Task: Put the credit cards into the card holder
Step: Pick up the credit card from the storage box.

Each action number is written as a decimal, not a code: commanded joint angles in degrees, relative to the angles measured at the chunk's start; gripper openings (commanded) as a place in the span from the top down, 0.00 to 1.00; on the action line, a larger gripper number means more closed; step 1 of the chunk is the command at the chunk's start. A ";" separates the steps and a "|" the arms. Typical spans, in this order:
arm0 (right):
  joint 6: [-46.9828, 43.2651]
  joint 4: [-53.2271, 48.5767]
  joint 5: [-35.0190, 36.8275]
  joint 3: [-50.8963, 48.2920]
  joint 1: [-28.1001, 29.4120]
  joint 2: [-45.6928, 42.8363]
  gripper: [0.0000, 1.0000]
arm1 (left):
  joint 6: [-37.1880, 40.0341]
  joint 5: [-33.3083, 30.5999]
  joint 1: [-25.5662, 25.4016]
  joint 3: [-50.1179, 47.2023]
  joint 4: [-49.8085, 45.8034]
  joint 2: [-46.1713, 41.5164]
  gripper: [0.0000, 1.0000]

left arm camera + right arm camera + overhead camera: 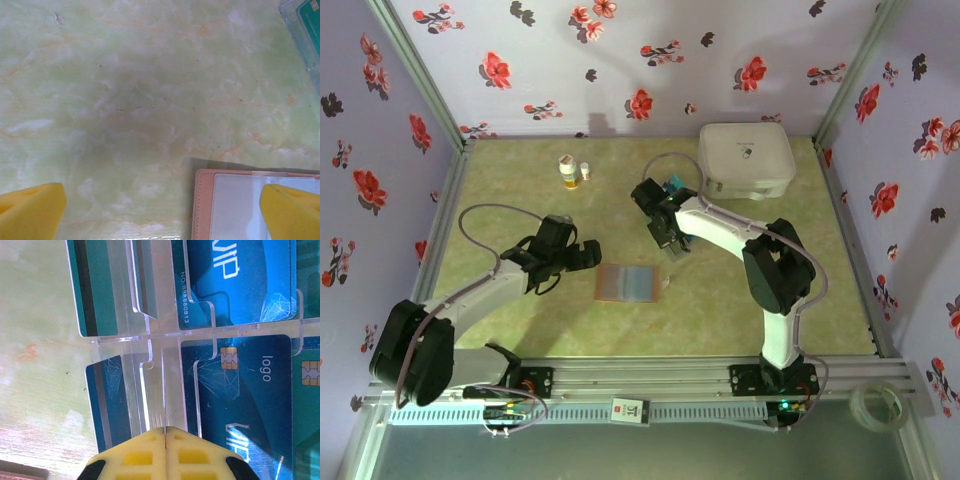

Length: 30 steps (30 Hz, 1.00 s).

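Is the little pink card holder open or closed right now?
Open. The card holder lies spread flat on the table, with its clear inside pockets facing up.

On the table (520, 330) stood two small bottles (567, 170), one white case (747, 158) and one card holder (230, 210). One clear tray (150, 340) held the credit cards (245, 400) — at least six could be counted, some cut off at the frame edge, so the full number could not be told. One clear ring (878, 407) lay apart.
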 commanded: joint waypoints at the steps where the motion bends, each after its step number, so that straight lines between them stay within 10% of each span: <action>1: -2.04 -2.32 0.34 2.39 -0.22 0.42 1.00 | 0.15 0.54 0.46 -0.45 0.46 0.51 0.00; 16: 0.53 -2.96 -10.59 4.09 0.41 -12.16 1.00 | 4.79 0.91 -0.49 2.35 -3.08 2.43 0.00; 30: 32.66 48.36 -36.74 -31.25 0.32 -26.06 1.00 | 5.34 -5.87 -6.63 3.02 -5.96 6.93 0.00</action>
